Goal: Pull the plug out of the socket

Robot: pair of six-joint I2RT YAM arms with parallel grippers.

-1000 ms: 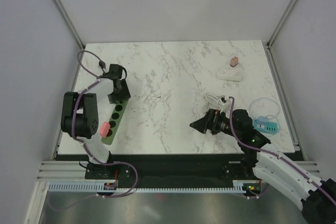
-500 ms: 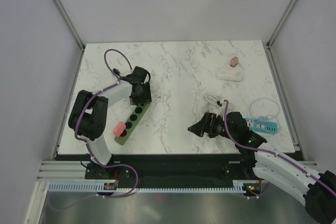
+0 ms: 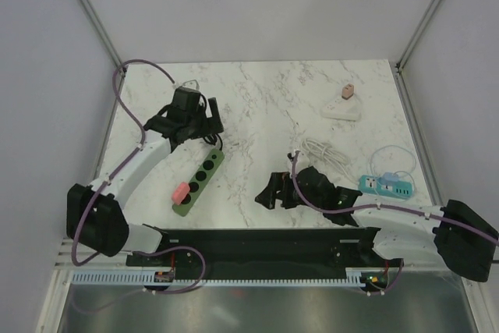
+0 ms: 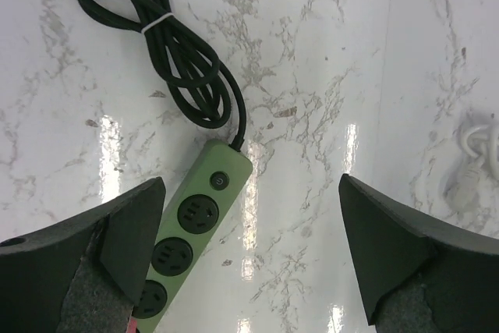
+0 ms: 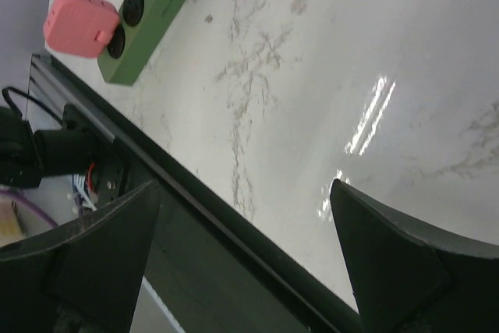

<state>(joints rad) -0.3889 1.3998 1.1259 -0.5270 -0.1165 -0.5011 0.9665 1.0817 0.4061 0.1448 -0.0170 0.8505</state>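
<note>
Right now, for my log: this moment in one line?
pink plug: in green strip | left fingers: open, near strip | right fingers: open

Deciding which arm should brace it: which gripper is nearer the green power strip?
Left. The left gripper hovers open by the cord end of the green power strip; the right gripper sits apart, off to its right.

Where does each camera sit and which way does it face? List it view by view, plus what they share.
Top external: above and behind, looking down on white marble table; shows left gripper, right gripper.
Left wrist: faces down at green plastic power strip, coiled black cord; own open fingers frame it.
Right wrist: slants toward pink plug in strip; own fingers show.
Shared: all see the strip.
</note>
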